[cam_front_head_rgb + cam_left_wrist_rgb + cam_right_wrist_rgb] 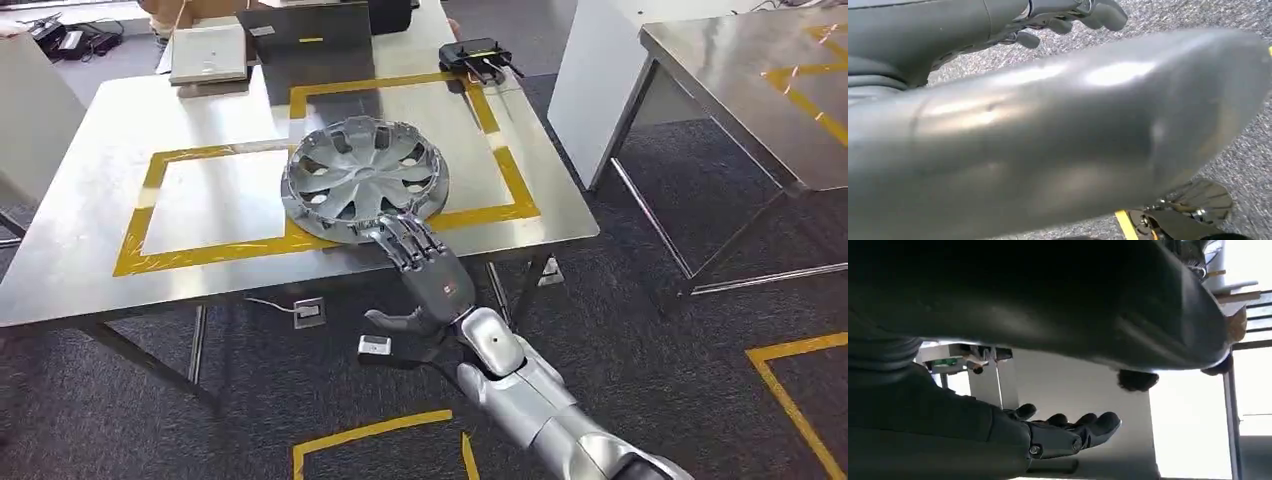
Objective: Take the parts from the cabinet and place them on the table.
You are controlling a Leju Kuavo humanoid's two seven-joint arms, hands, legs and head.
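Observation:
A silver hubcap (365, 178) lies flat on the steel table (90, 160), across the yellow tape between two marked squares. My right hand (425, 265) reaches up to the table's front edge. Its fingers (405, 235) are stretched out and overlap the hubcap's near rim in the head view without touching it, while the thumb hangs spread below the table edge, gripping nothing. In the right wrist view the right hand (1068, 432) shows flat, straight fingers under a dark surface. My left hand (1063, 20) hangs over the carpet with its fingers loosely apart and nothing in them.
On the far side of the table are a grey box (208, 52), a dark panel (310, 45) and a black device (480, 52). A second steel table (740, 90) stands to the right behind a white panel (590, 80). Yellow tape marks the carpet.

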